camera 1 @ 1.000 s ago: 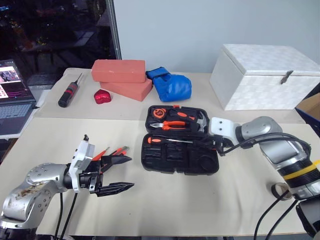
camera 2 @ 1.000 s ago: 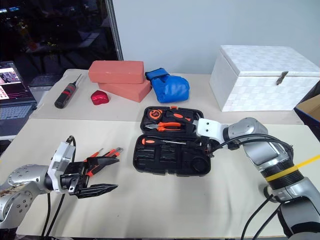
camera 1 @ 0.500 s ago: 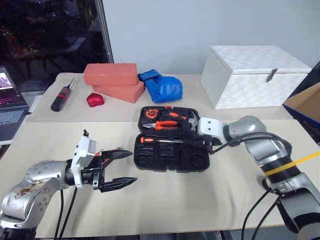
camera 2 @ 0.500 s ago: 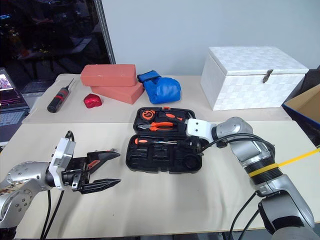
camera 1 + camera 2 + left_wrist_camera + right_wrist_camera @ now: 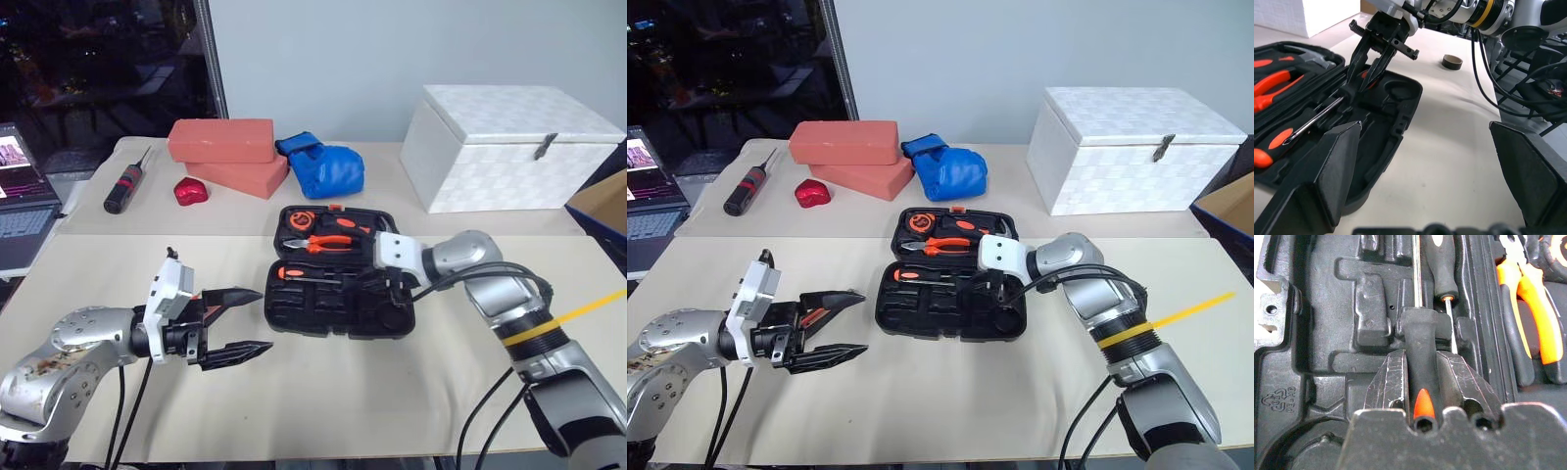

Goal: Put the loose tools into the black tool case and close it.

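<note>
Carrying a slim screwdriver point(image 5: 1421, 357) clamped by its handle, the right gripper point(image 5: 1362, 73) had edged left over the open black tool case point(image 5: 338, 311) mid-table, nearing a slot; the left gripper point(image 5: 238, 321) waited spread, empty.

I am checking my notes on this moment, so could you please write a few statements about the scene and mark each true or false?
1. The black tool case lies open. True.
2. The right claw is shut on a slim screwdriver over the case. True.
3. The left claw holds a utility knife. False: it is open and holds nothing.
4. The white box stands open. False: its lid is down.
5. The tape roll lies inside the case. False: it lies on the table.
</note>
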Controlling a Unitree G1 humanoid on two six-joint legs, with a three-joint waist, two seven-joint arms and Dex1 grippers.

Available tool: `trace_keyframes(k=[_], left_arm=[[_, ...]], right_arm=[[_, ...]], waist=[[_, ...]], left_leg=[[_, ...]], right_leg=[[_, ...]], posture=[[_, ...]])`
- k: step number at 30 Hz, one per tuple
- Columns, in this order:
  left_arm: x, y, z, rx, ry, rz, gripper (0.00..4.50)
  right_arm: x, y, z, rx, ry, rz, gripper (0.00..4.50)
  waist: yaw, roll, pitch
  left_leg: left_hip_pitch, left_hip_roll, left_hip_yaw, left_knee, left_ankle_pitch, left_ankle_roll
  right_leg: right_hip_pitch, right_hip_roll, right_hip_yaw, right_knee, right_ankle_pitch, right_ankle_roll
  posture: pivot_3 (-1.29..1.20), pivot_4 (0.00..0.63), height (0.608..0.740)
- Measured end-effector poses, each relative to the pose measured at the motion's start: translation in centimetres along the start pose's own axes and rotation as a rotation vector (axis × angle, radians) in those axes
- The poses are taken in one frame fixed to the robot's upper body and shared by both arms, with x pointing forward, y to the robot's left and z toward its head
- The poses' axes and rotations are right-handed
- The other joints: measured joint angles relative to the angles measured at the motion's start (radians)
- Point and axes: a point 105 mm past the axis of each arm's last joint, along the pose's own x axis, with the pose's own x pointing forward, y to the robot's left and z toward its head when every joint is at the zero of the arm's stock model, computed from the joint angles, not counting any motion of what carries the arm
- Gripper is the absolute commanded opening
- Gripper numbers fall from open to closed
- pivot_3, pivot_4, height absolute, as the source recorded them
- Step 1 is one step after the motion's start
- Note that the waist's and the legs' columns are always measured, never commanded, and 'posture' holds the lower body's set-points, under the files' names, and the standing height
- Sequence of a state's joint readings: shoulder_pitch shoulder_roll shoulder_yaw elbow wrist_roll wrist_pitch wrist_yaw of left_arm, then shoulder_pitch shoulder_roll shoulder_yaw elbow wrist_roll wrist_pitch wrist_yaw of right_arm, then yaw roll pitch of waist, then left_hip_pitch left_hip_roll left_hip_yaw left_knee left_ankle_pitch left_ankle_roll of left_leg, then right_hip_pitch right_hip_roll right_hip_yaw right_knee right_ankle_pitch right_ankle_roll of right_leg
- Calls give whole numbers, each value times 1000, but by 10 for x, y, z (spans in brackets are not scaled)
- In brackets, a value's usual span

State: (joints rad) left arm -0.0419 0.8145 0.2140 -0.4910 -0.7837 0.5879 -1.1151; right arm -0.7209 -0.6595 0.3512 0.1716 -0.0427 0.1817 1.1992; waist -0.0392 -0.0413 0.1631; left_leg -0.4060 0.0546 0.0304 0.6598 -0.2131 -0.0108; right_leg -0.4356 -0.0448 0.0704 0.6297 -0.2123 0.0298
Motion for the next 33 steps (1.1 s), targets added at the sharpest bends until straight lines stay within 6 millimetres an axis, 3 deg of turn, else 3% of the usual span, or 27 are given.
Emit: trace_keyframes(k=[10, 11, 15, 19, 22, 25, 28, 33], left_arm=[[0, 2, 1, 1, 3, 11, 4500], [0, 2, 1, 1, 3, 11, 4500], [0, 2, 2, 7, 3, 10, 4500], [0, 3, 2, 6, 4, 15, 4500], [-1, 3, 1, -1, 6, 26, 4500], [-2, 3, -2, -11, 8, 32, 4500], [-4, 6, -3, -14, 7, 44, 4500], [-6, 9, -5, -21, 5, 61, 4500]], right_arm=[[-8, 4, -24, 19, 79, -9, 548], [-8, 4, -24, 22, 80, -7, 1538], [-9, 2, -27, 28, 83, -14, 2742], [-15, 5, -22, 108, -28, -25, 2742], [-24, 6, -7, 234, -189, -40, 2051], [-37, 3, 7, 348, -351, -80, 986], [-35, 1, 5, 434, -419, -206, 21], [-6, 11, -19, 546, -347, -357, 21]], waist=[[4, 0, 0], [4, 0, 0], [7, 0, 0], [9, 0, 0], [7, 0, 1], [3, 0, 1], [2, -1, 1], [-5, 0, 1]], left_leg=[[0, 0, 0, 0, 0, 0], [0, 0, 0, 0, 0, 0], [0, 0, 0, 0, 0, 0], [-1, 0, 0, -1, 0, 0], [-1, 0, 0, -1, 0, 0], [0, 0, 0, 0, 0, 0], [1, 0, -1, 0, 0, 0], [0, -1, 0, 0, 0, -1]], right_leg=[[0, 0, 0, 0, -1, -1], [0, 0, 0, 0, -1, -1], [0, 0, 0, 0, -1, -1], [-1, 0, 0, 0, 0, 1], [-1, 0, 0, 0, 0, 1], [-1, 0, 0, 1, 0, 1], [0, 0, 0, 2, 0, 0], [-2, 0, 2, 2, 0, -1]], posture=[[0, 150, 740], [0, 150, 740], [0, 150, 740], [0, 150, 740], [0, 150, 740], [0, 150, 740], [0, 150, 740], [0, 150, 740]])
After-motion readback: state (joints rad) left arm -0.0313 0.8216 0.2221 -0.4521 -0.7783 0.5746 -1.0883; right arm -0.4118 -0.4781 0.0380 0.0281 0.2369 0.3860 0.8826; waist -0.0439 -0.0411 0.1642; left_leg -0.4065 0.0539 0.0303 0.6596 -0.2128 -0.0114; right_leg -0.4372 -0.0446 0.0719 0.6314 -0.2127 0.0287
